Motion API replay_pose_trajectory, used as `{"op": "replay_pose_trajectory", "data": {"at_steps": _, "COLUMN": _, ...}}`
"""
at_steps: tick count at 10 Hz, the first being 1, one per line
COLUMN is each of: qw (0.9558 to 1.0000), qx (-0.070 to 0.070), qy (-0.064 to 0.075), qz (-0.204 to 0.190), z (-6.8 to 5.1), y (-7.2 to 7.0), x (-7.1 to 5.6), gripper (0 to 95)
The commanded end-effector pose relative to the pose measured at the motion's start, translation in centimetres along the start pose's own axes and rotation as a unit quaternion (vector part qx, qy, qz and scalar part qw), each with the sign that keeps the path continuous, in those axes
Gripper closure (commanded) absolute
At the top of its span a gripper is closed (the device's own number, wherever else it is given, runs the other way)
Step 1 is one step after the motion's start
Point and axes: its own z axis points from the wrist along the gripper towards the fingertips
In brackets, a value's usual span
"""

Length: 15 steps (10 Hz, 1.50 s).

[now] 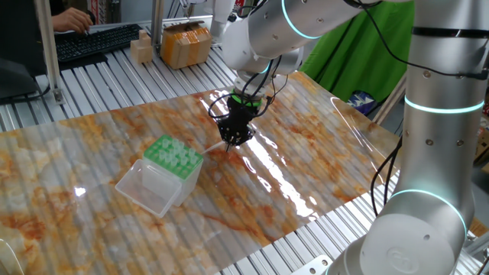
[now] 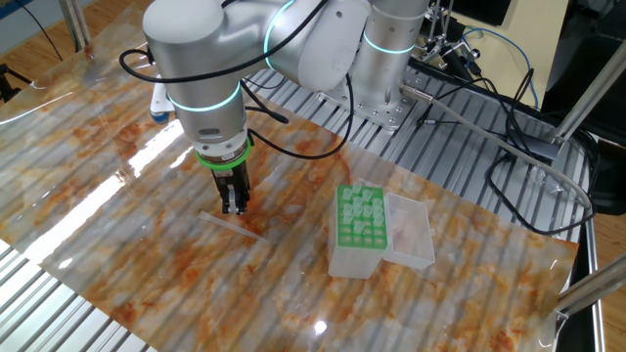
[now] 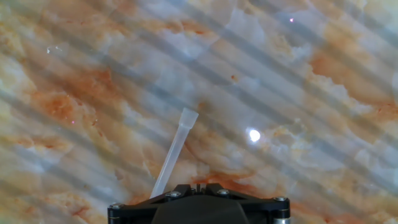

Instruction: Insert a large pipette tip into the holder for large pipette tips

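Note:
The large pipette tip [image 2: 233, 226] lies flat on the marbled table, a thin translucent cone; it also shows in the hand view [image 3: 173, 152], wide end away from me, narrow end passing under the hand's left side. My gripper [image 2: 235, 203] hangs just above the table next to the tip's middle, with its jaws together and nothing between them. It also shows in the first fixed view [image 1: 235, 139] and at the bottom of the hand view [image 3: 198, 185]. The holder for large pipette tips [image 2: 360, 217], with its green rack [image 1: 174, 153] and open clear lid [image 1: 149, 188], stands apart from the gripper.
Cardboard boxes [image 1: 186, 44] and a keyboard [image 1: 95, 42] lie beyond the table's far edge. Cables [image 2: 509, 127] and the arm's base [image 2: 386, 88] are at the far side in the other fixed view. A blue and white object [image 2: 158, 101] lies behind the arm.

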Motion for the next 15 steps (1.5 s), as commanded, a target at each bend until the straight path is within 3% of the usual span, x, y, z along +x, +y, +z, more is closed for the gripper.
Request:
{"op": "replay_pose_trajectory", "data": {"at_steps": 1, "qw": 0.9999, "qx": -0.006, "qy": 0.007, "qz": -0.006, "z": 0.04, "y": 0.07, "x": 0.02, "gripper": 95.0}}
{"op": "replay_pose_trajectory", "data": {"at_steps": 4, "qw": 0.9997, "qx": -0.009, "qy": 0.013, "qz": 0.021, "z": 0.04, "y": 0.07, "x": 0.02, "gripper": 95.0}}
{"op": "replay_pose_trajectory", "data": {"at_steps": 6, "qw": 0.9988, "qx": 0.0, "qy": 0.015, "qz": 0.047, "z": 0.04, "y": 0.07, "x": 0.02, "gripper": 95.0}}
{"op": "replay_pose_trajectory", "data": {"at_steps": 9, "qw": 0.9987, "qx": 0.002, "qy": 0.023, "qz": 0.044, "z": 0.04, "y": 0.07, "x": 0.02, "gripper": 95.0}}
{"op": "replay_pose_trajectory", "data": {"at_steps": 11, "qw": 0.9977, "qx": -0.012, "qy": 0.047, "qz": 0.048, "z": 0.04, "y": 0.07, "x": 0.02, "gripper": 95.0}}
{"op": "replay_pose_trajectory", "data": {"at_steps": 15, "qw": 0.998, "qx": -0.011, "qy": 0.046, "qz": 0.042, "z": -0.43, "y": -0.3, "x": -0.58, "gripper": 95.0}}
